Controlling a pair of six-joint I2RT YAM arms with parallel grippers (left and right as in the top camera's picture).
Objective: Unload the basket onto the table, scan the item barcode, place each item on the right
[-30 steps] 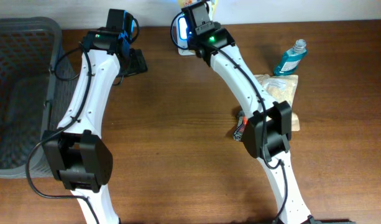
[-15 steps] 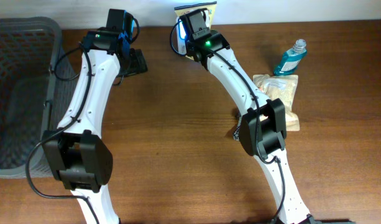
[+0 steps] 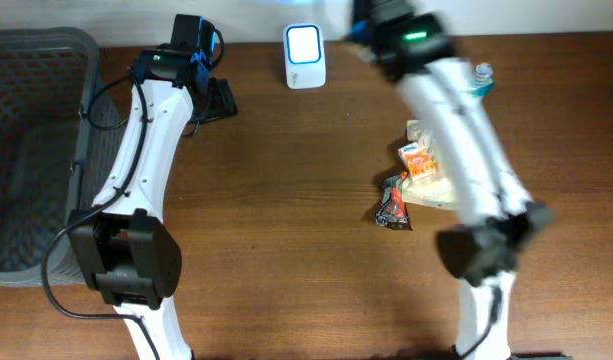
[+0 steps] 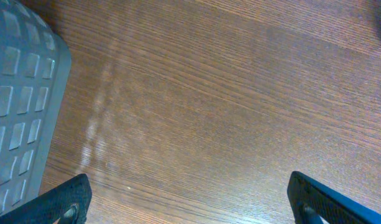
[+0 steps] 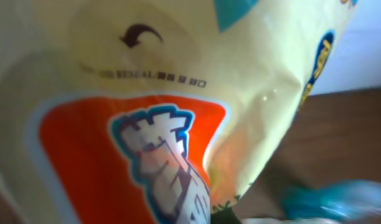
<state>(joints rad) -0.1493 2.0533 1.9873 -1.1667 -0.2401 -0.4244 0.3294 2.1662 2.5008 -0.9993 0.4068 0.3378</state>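
Note:
A yellow snack bag (image 5: 178, 93) with an orange panel and a cartoon figure fills the right wrist view, very close to the camera. My right gripper is shut on it, with its fingers almost wholly hidden behind the bag. Overhead, the right arm (image 3: 441, 90) is blurred by motion at the back right of the table, and the bag itself does not show there. The white barcode scanner (image 3: 304, 43) stands uncovered at the back middle. My left gripper (image 4: 193, 208) is open over bare wood and holds nothing; overhead it sits left of the scanner (image 3: 218, 100).
A grey mesh basket (image 3: 36, 60) fills the left side; its corner (image 4: 16, 112) shows in the left wrist view. Right of centre lie a beige bag (image 3: 448, 185), a small orange packet (image 3: 418, 160) and a dark red packet (image 3: 393, 205). A blue bottle (image 3: 476, 80) stands behind them.
The right arm has swung from over the scanner toward the right with the yellow bag, uncovering the scanner and the packets. The left arm has not moved.

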